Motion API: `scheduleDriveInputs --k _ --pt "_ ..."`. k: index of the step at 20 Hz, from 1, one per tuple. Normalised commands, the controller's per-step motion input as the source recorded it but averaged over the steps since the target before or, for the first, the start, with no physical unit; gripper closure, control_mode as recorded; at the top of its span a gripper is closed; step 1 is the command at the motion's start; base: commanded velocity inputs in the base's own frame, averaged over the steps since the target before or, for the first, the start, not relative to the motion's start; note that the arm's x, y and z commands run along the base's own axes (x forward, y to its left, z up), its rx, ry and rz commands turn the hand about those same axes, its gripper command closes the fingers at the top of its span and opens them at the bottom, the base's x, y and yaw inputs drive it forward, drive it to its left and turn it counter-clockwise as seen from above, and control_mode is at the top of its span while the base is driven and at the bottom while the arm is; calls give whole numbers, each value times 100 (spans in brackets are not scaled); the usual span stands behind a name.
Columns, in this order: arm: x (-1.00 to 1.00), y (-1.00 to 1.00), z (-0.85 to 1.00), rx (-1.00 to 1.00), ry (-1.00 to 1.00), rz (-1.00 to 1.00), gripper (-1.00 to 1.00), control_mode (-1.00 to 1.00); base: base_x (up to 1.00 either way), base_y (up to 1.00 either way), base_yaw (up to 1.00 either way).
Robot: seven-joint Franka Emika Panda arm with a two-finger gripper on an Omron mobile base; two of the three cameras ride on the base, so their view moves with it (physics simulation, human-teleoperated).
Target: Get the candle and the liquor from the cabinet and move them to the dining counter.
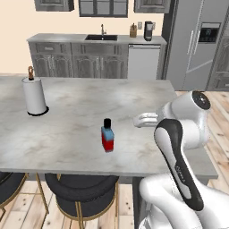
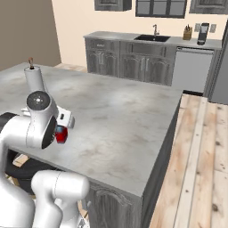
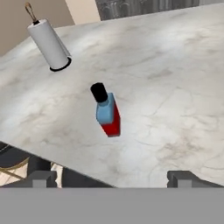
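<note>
The liquor (image 1: 107, 135) stands upright on the dining counter (image 1: 89, 103), near its front edge; it is a squat bottle with a red base, a light blue top and a black cap. In the hand view the liquor (image 3: 107, 111) is centred, well beyond the fingertips (image 3: 40, 178). My gripper (image 1: 136, 120) hovers just right of the bottle, apart from it. It is open and holds nothing, and the gripper (image 3: 111, 179) has its jaws set wide. From the right base view, my arm partly covers the liquor (image 2: 61, 134). The candle is out of view.
A white paper-towel roll (image 1: 34, 96) stands on the counter's left side. Black gold-legged stools (image 1: 82, 197) sit under the near edge. Behind are grey base cabinets with a sink (image 1: 101, 37), a dishwasher (image 1: 144, 61), a fridge (image 1: 199, 42) and dark wall cabinets (image 1: 53, 4).
</note>
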Motion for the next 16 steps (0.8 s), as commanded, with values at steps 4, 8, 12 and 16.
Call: scheduleDriveInputs --k 4,8,12,16 --pt "-61 -29 13 0 4 -2 -100 -100 0 0 0" --pt "-52 -23 11 0 5 -2 -100 -100 0 0 0" --pt "-46 -21 18 0 6 -2 -100 -100 0 0 0" --pt "-44 -16 18 0 2 0 -100 -100 0 0 0"
